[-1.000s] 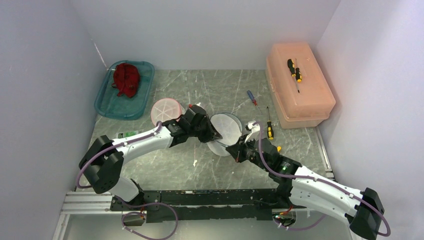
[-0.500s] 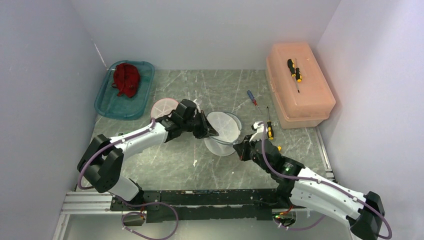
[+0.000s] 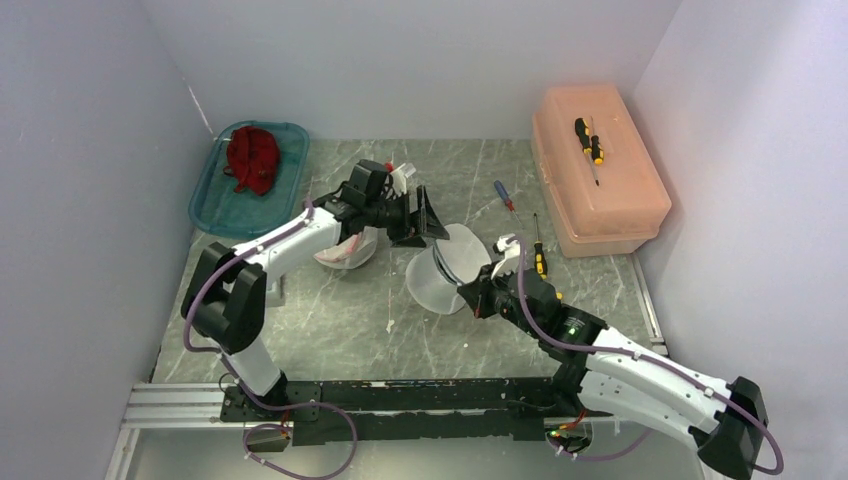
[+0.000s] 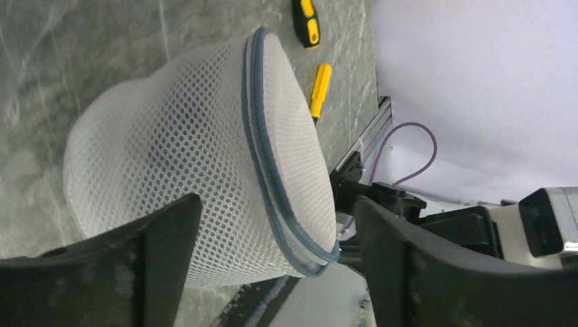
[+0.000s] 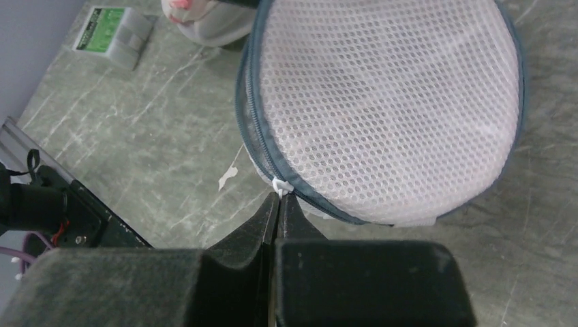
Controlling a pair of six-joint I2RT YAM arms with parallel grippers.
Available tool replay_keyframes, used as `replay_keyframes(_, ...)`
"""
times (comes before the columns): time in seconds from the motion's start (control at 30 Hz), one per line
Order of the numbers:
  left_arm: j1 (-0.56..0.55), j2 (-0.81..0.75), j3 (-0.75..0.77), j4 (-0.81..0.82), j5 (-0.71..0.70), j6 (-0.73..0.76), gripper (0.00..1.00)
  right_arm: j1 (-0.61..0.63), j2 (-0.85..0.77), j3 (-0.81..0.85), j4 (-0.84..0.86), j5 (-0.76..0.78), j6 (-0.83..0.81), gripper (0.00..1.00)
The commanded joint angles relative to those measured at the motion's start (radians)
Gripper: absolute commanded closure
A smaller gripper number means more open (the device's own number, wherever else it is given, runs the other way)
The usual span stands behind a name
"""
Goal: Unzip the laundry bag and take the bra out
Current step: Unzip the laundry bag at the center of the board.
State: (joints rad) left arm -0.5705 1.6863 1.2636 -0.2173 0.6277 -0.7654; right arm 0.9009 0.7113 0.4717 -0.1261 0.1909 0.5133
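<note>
The mesh laundry bag (image 3: 440,280) stands near the middle of the table (image 3: 330,320), a little toward the right edge. It is tipped up on its side, not lying flat. The right gripper (image 3: 472,298) is at the bag's near side. In the right wrist view its jaws are pressed together on the small white zipper pull (image 5: 281,185). I think this hold is why the bag is tilted: the pull is lifted and the dome hangs from it.

The left gripper (image 3: 418,215) is just beyond the bag on its far-left side, apart from it, with jaws wide and nothing between them. In its own view they face the bag's grey zipper (image 4: 262,157), probably so they can take the mesh and hold it while the right arm draws the pull along.

The zipper seems parted a little near the pull; how far, I cannot tell. The mesh hides the inside, so I cannot say if a bra is there. A pale pink rounded piece (image 3: 345,255) lies on the table partly under the left arm; it may be the bra.
</note>
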Motion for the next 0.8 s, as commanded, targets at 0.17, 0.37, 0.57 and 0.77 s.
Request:
replay_keyframes(0.17,0.004,-0.206,-0.122,-0.124,-0.146,-0.076,0.06,-0.001,0.057,0.012,0.066,0.031,0.055,1.0)
replay_keyframes(0.37,-0.013,-0.363,-0.225,-0.19,-0.238,-0.235,0.06,-0.001,0.087,0.024,0.085,0.029,0.055,1.0)
replay_keyframes(0.57,-0.1,-0.499,-0.361,-0.112,-0.342,-0.45,0.06,-0.001,0.119,0.037,0.113,0.007,0.049,1.0)
replay_keyframes(0.77,-0.191,-0.416,-0.303,-0.077,-0.434,-0.503,0.06,0.003,0.149,0.036,0.176,-0.056,0.039,1.0)
